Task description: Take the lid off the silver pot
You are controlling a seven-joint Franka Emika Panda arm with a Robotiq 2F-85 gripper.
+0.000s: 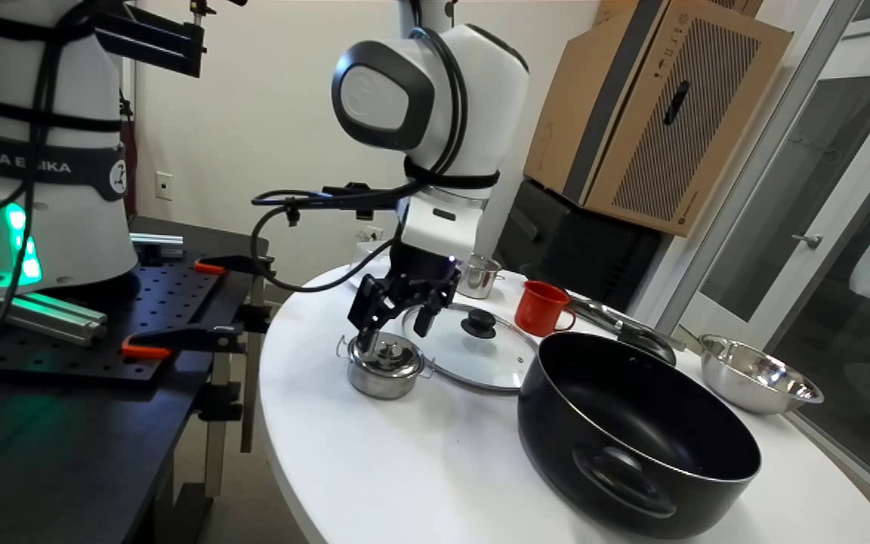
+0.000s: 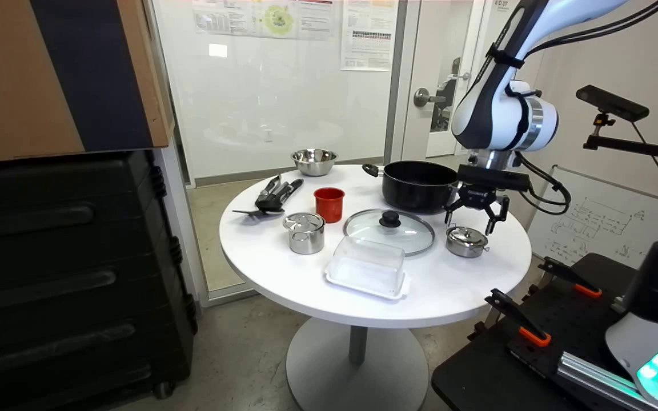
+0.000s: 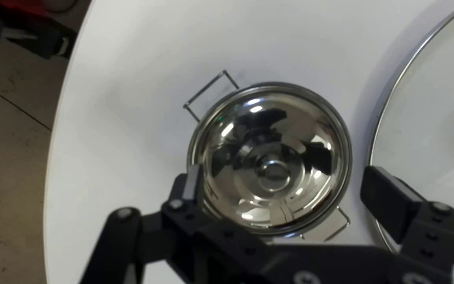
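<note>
1. Robotiq gripper (image 2: 468, 226): its fingers (image 3: 386, 193) are being held well apart, released and pointed downward.
2. By a pale wall (image 1: 246, 87) and a glazed door (image 2: 418, 128), the room is being bounded.
3. A round white table (image 2: 454, 288) is being brightly lit; in the wrist view its curved edge is being set off against the floor (image 3: 10, 197).
4. In both exterior views, a black case (image 2: 66, 257) near the table is being topped by a cardboard box (image 1: 654, 113).
5. On the table, a big black pot (image 2: 412, 198), a large glass lid (image 1: 469, 349), a steel bowl (image 2: 315, 169) and a red mug (image 2: 329, 205) are being displayed.
6. Just beside the glass lid, near the table's edge, the silver pot (image 1: 382, 384) is being overhung by the gripper.
7. By the silver pot the silver lid (image 3: 268, 148) is being borne; in the wrist view its rim is being overlapped by one finger, the other being seen apart, across the glass lid's edge. Whether anything is being touched cannot be told.
8. Roughly midway between the fingertips, the silver lid's knob (image 3: 274, 175) is being shown in the wrist view.
</note>
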